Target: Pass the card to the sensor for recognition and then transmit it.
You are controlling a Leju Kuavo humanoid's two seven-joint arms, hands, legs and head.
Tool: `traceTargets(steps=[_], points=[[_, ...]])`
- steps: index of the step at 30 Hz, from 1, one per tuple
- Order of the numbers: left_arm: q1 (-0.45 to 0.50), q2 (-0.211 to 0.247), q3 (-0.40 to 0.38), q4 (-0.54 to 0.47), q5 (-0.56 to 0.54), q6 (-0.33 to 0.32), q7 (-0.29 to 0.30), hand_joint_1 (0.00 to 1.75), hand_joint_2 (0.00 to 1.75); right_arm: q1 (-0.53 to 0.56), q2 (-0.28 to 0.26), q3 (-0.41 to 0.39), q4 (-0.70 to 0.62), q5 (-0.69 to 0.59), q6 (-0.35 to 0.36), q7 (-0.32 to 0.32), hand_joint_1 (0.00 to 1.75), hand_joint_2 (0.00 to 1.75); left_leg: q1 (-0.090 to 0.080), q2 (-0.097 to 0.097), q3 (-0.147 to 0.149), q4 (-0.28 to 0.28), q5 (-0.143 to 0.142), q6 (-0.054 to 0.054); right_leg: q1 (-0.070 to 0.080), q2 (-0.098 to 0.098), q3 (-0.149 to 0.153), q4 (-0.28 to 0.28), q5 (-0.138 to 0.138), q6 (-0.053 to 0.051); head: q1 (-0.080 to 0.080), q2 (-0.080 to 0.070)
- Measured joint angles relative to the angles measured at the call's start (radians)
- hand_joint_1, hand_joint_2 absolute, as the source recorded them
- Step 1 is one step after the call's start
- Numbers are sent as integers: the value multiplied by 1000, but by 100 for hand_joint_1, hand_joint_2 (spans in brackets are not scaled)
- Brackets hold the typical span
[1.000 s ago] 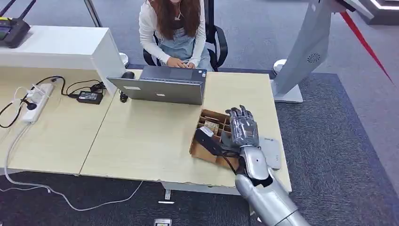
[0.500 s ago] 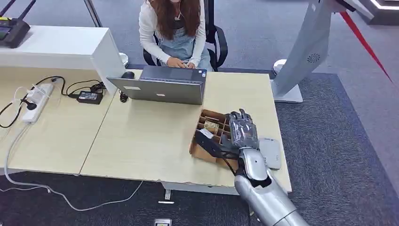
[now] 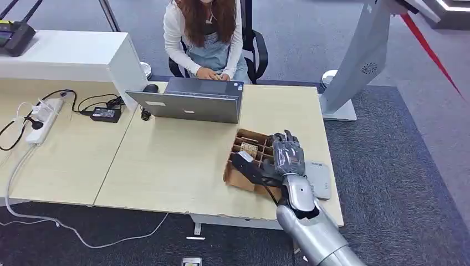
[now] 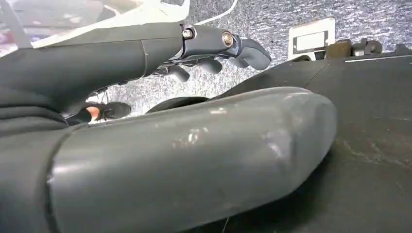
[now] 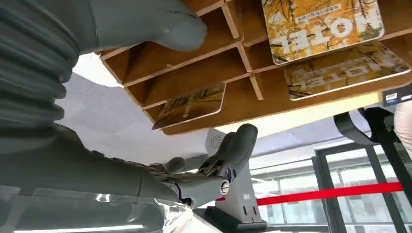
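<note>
A brown cardboard box (image 3: 239, 176) with dividers sits near the table's right front corner, with yellow printed cards (image 3: 249, 147) in its compartments. My right hand (image 3: 286, 156) hovers over the box with its fingers spread and nothing in it, the thumb reaching across the box. In the right wrist view, the box's dividers (image 5: 204, 68) hold three cards (image 5: 320, 24), with the thumb (image 5: 145, 19) close to the box. The grey flat sensor (image 3: 320, 180) lies on the table just right of the hand. My left hand (image 4: 170, 160) hangs empty, fingers (image 4: 228, 46) loosely apart.
A person (image 3: 205, 33) sits behind a grey laptop (image 3: 191, 102) at the table's far side. A power strip (image 3: 43, 119) and a charger (image 3: 105, 113) with cables lie at the left. A grey stand (image 3: 360, 61) rises beyond the table's right edge.
My right hand has sunk a little toward the box and drawn slightly nearer to me. The box, cards and sensor have not moved.
</note>
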State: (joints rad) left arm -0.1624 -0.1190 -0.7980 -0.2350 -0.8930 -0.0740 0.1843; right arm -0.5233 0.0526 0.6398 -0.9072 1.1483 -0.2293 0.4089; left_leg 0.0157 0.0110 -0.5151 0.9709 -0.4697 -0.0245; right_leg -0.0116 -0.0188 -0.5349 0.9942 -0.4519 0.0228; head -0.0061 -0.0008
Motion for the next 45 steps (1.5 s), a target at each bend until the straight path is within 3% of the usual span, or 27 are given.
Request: traceTargets(steps=[12,16,22,26,29,35,37,45], points=[[0,0,0,0,-3,0,-2,0,0,-4,0,0,15,2,1,2,59,175,0,0,0,0,0,0,0,0,0,0,0,0,0,0],[0,0,0,0,-3,0,-2,0,0,-5,0,0,17,3,1,2,77,175,0,0,0,0,0,0,0,0,0,0,0,0,0,0],[0,0,0,0,-3,0,-2,0,0,-13,0,0,20,12,0,5,72,175,0,0,0,0,0,0,0,0,0,0,0,0,0,0],[0,0,0,0,-3,0,-2,0,0,-12,0,0,21,15,0,8,84,175,0,0,0,0,0,0,0,0,0,0,0,0,0,0],[0,0,0,0,-3,0,-2,0,0,-12,0,0,21,17,1,10,117,175,0,0,0,0,0,0,0,0,0,0,0,0,0,0],[0,-1,0,0,-4,0,-2,0,0,-16,0,-5,21,21,-11,28,117,175,0,0,0,0,0,0,0,0,0,0,0,0,0,0],[0,-1,0,0,-5,0,-2,0,0,-19,0,-5,21,21,-12,29,133,175,0,0,0,0,0,0,0,0,0,0,0,0,0,0],[0,-3,0,0,-6,0,-2,0,0,-24,0,-5,21,27,-14,31,126,175,0,0,0,0,0,0,0,0,0,0,0,0,0,0]])
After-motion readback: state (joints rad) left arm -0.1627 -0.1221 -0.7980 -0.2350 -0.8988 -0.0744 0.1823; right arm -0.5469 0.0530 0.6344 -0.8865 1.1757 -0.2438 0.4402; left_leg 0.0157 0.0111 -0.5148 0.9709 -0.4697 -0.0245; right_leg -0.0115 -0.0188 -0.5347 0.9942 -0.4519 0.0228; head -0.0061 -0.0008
